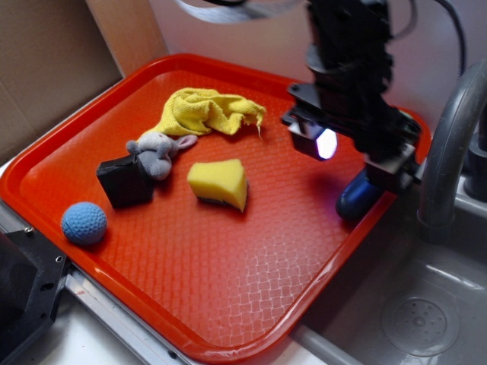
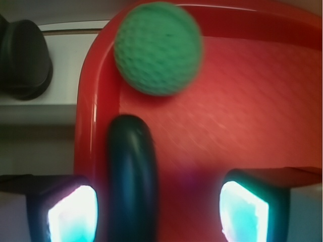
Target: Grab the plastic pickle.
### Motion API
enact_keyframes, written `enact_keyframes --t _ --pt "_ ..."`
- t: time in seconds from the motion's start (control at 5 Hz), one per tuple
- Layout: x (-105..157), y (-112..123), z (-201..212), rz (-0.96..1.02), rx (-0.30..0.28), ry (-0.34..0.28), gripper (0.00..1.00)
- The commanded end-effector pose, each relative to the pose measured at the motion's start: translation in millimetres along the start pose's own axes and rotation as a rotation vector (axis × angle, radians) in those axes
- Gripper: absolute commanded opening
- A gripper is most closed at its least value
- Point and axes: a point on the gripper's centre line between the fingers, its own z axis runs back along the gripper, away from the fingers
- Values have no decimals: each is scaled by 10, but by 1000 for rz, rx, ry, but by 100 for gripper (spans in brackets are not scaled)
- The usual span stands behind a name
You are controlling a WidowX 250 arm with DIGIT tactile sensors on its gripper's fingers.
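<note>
Tray (image 1: 228,327) holds pickle (image 2: 132,176), between open gripper (image 2: 156,209) fingers, beside green ball (image 2: 157,48)

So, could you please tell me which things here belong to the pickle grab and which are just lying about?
Job:
plastic pickle
tool, open, pickle by one finger

Lying about:
green dimpled ball
blue ball
yellow sponge
yellow cloth
grey toy mouse
black block

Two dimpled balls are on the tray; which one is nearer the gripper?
The green ball, lying just ahead of the open gripper by the plastic pickle. The blue ball sits far off, at the tray's opposite end beyond the black block.
</note>
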Motion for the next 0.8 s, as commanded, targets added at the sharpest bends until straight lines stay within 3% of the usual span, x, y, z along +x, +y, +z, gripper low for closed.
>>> enact_keyframes --t 0.0,0.2,0.6 --pt "68 104 45 29 -29 20 100" --pt "33 246 -69 51 -30 74 100" --pt "-50 420 -167 57 24 102 100"
